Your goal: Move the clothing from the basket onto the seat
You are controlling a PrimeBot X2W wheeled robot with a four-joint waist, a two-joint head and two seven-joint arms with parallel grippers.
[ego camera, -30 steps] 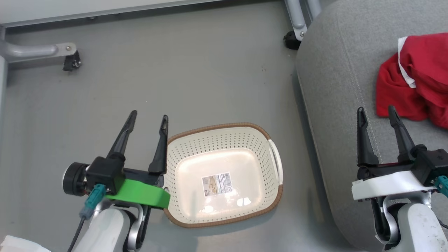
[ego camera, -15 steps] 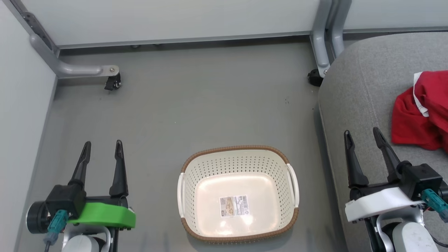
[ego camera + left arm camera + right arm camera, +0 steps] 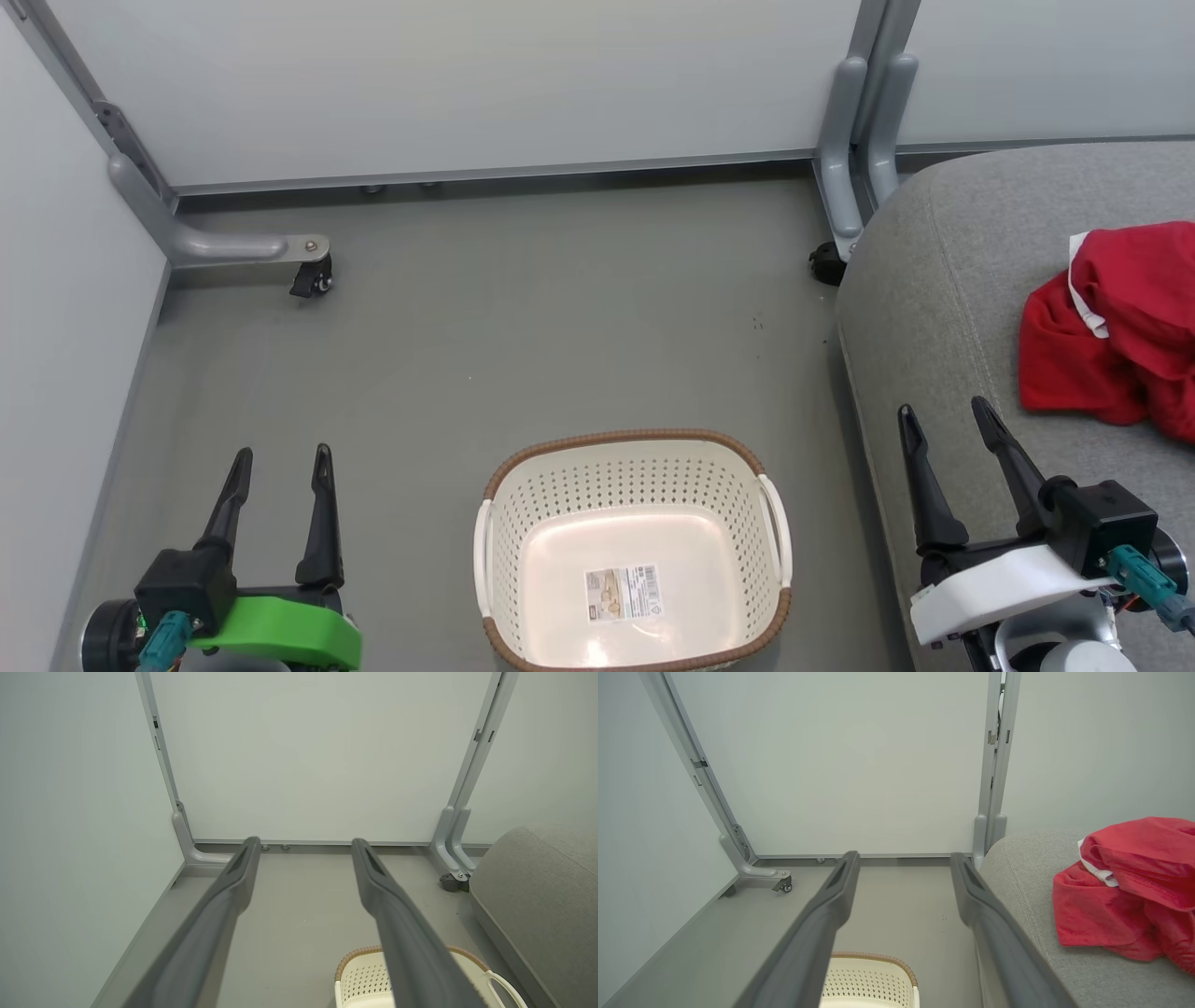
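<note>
The basket (image 3: 631, 439) stands on the floor (image 3: 523, 317) between the two hands, bare but for its label (image 3: 624, 593). The clothing (image 3: 1111, 345) lies heaped on the seat (image 3: 943, 280), ahead and right of the right hand (image 3: 941, 403), the nearer; it and the left hand (image 3: 283, 453) gape empty.

floor (image 3: 523, 327): grey | partition panels (image 3: 467, 84): pale | frame feet (image 3: 233, 247): grey metal | casters (image 3: 311, 280): seemingly black

The red clothing (image 3: 1116, 345), white trim showing, is lying crumpled on the grey seat (image 3: 934, 308). The cream perforated basket (image 3: 635, 476) with a brown rim is sitting upright on the floor (image 3: 513, 327) beside the seat, its label sticker (image 3: 624, 593) showing on the bottom.
</note>
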